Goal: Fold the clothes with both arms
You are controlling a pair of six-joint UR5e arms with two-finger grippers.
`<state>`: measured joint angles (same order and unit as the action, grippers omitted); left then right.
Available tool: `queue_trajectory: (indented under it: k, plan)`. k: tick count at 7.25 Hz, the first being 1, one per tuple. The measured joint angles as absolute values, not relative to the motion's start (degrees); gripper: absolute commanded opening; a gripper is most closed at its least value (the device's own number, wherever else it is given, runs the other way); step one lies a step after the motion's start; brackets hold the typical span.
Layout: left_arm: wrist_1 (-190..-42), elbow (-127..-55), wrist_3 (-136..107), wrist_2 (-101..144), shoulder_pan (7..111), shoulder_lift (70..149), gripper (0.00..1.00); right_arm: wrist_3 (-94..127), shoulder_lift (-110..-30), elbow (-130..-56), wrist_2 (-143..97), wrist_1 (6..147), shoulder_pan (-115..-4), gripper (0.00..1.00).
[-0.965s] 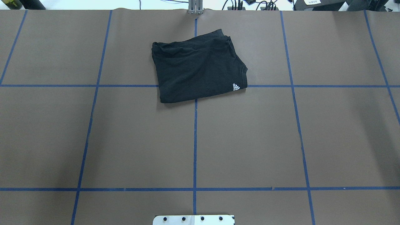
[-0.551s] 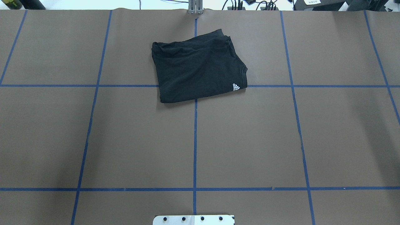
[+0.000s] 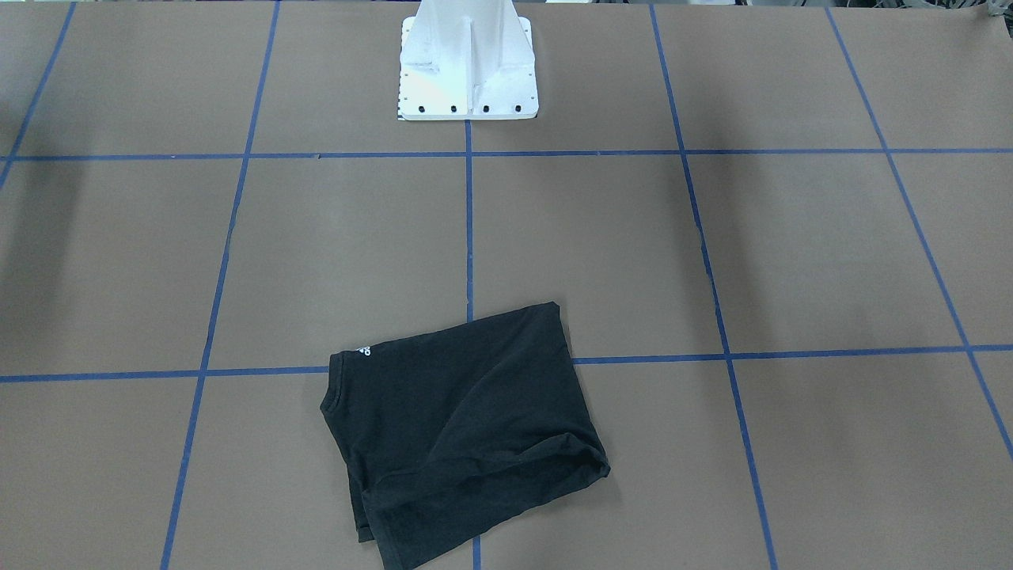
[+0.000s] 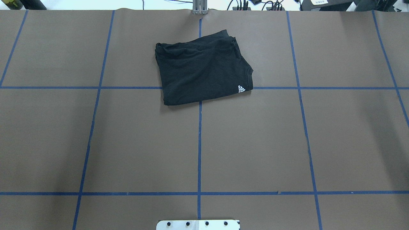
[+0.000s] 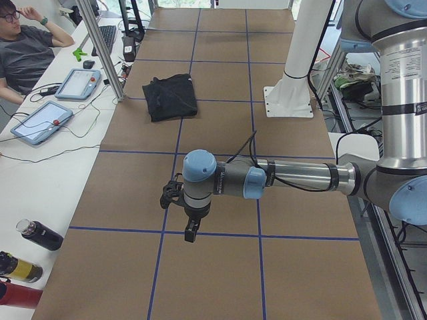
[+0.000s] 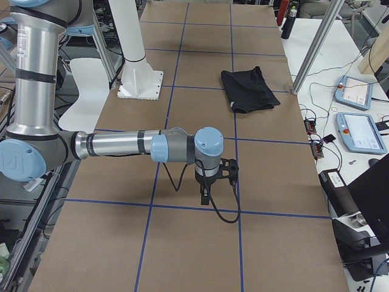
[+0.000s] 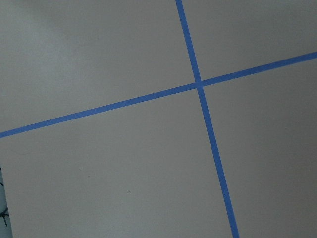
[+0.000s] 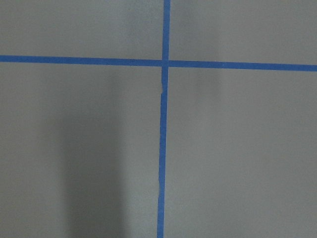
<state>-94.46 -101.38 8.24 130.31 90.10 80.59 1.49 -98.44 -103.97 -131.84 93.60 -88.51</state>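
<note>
The clothes are one black T-shirt (image 4: 201,73), folded into a rough rectangle and lying flat on the far middle of the table. A small white logo (image 4: 242,89) shows at one of its corners. The same shirt appears as the black T-shirt (image 3: 459,419), (image 5: 170,97), (image 6: 249,89). Both arms hang far from it, over bare table at each end. The left gripper (image 5: 190,233) points down over a blue tape line, and so does the right gripper (image 6: 205,198). Neither holds anything, and I cannot tell whether they are open or shut. Both wrist views show only brown cover and tape.
The white base pedestal (image 3: 467,63) stands at the robot's side of the table. Blue tape lines (image 4: 199,143) grid the brown cover. A side table holds teach pendants (image 5: 40,121), bottles (image 5: 40,235) and cables, with a person (image 5: 23,50) seated beside it.
</note>
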Motion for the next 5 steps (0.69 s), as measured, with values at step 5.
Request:
queue_trajectory:
  k: [5]
  plan:
    - [-94.49, -101.25, 8.35, 134.98, 90.09, 79.63, 1.00, 1.49, -98.44, -103.97, -131.91, 93.60, -88.51, 1.00]
